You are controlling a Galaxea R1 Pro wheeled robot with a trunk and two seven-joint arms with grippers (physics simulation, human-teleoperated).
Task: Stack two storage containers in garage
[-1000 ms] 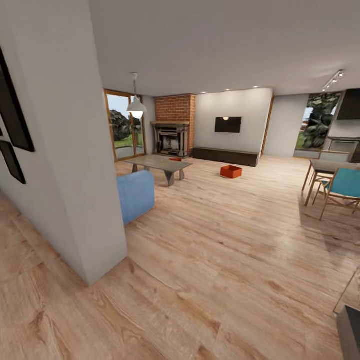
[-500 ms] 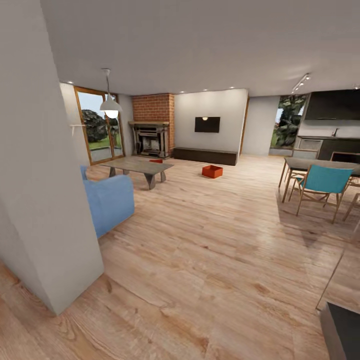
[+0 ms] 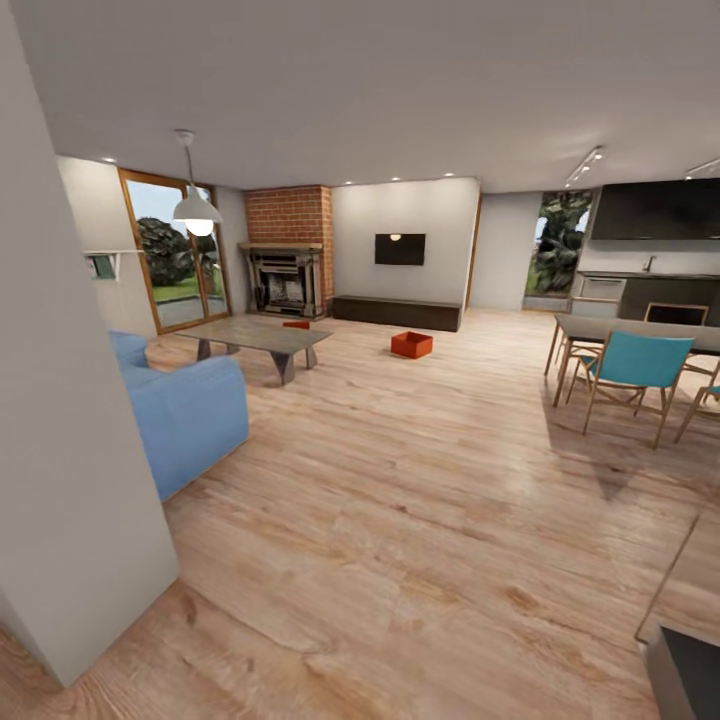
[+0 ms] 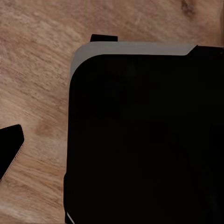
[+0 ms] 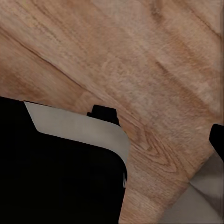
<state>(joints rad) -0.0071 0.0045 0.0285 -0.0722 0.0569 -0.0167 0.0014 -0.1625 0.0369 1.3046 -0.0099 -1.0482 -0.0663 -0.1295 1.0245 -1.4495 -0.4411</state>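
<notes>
Neither gripper's state can be told: both wrist cameras look down past the dark robot base [image 4: 144,135] at wood planks. From left: a blue sofa [image 3: 185,415] near, a low table [image 3: 255,337] with one storage container [image 3: 296,324] just beyond it, the other storage container [image 3: 411,344] on the far floor, dining chairs [image 3: 630,375] right.

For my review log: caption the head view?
Living room ahead: one red-orange storage container on the wood floor, far past the blue sofa.

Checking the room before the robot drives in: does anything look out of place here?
One red-orange container sits alone on the open wood floor near the dark media unit. Another red object shows just past the low table. Nothing looks spilled.
</notes>
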